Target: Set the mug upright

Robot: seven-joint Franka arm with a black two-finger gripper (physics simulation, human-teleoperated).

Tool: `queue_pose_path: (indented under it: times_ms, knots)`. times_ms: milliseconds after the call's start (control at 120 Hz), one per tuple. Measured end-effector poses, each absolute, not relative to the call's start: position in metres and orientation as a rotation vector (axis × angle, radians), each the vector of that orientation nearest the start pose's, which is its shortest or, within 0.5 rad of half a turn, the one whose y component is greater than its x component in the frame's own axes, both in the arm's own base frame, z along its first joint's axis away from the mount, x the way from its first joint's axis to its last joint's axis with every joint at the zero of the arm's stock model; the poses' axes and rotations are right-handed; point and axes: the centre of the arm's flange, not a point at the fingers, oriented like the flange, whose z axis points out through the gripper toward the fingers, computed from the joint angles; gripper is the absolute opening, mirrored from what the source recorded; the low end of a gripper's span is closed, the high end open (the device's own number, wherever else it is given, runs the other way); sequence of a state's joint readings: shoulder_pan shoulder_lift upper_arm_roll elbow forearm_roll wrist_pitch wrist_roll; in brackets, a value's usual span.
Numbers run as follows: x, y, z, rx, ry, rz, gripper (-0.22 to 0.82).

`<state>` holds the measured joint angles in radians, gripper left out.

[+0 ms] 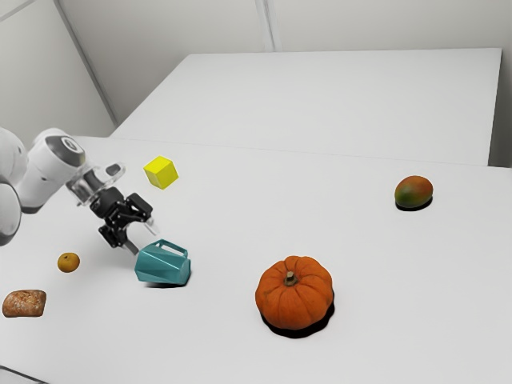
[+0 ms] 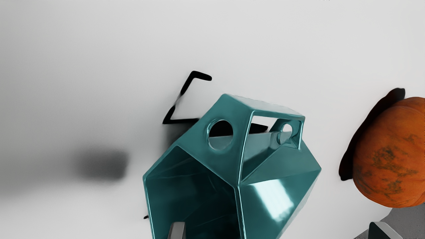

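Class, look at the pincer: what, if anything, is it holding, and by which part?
Nothing is held: the pincer is open, one finger at the mouth of the tipped mug, the other clear of it.

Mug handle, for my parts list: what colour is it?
The mug's handle is teal; it shows best in the wrist view.

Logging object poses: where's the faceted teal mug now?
Toward the exterior view's left, the mug lies on its side on the white table, between the black two-finger pincer and the ribbed orange pumpkin.
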<state>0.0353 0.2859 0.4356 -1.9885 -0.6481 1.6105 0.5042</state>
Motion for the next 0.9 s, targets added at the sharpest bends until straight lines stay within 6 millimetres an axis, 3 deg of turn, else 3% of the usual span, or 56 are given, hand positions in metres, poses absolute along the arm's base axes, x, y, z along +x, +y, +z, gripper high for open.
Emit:
queue_pose_path:
  times_ms: [342,450,683,900]
  knots:
    - [0.493,0.161,0.286,2.26,0.263,-0.332,0.55]
    - [0.493,0.16,0.288,2.251,0.251,-0.311,0.42]
    - [0.497,0.149,0.3,2.245,0.205,-0.281,0.05]
    - [0.5,0.14,0.307,2.241,0.183,-0.275,-0.11]
